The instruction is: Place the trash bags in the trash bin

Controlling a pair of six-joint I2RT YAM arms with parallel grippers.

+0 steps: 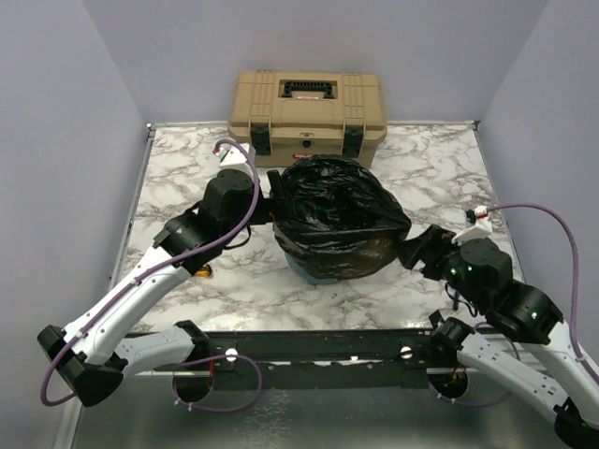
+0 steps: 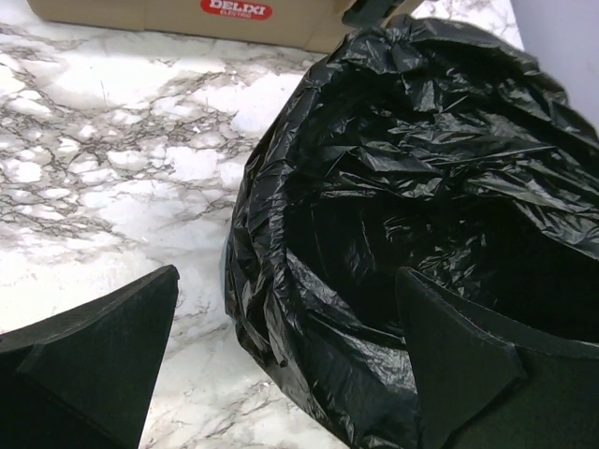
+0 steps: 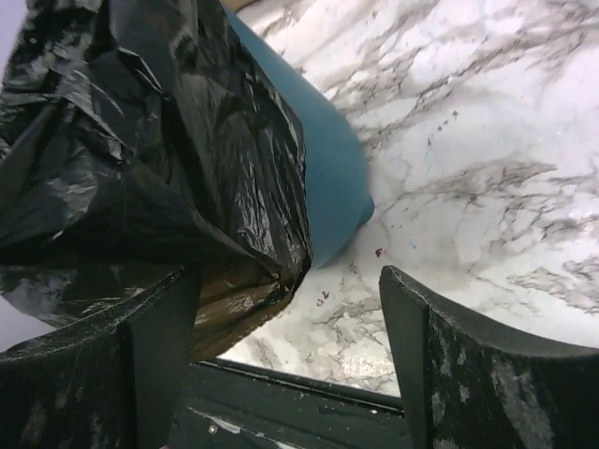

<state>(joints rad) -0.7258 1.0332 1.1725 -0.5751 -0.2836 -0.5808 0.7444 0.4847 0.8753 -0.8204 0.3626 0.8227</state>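
The black trash bag (image 1: 332,215) is draped over the teal trash bin (image 1: 314,273); only the bin's base shows. In the left wrist view the bag (image 2: 421,187) lines the bin's mouth. My left gripper (image 1: 273,201) is open at the bin's left side and straddles the bag-covered rim (image 2: 281,365), with one finger (image 2: 459,365) over the opening. My right gripper (image 1: 409,248) is open at the bin's right side. In the right wrist view (image 3: 290,355) the bag's hanging edge (image 3: 187,187) lies by its left finger (image 3: 140,365), beside the bin's wall (image 3: 332,178).
A tan toolbox (image 1: 307,112) with black latches stands just behind the bin, and its front shows in the left wrist view (image 2: 187,19). The marble table (image 1: 187,159) ends at a dark rail (image 1: 318,344) in front. Grey walls enclose the sides and back.
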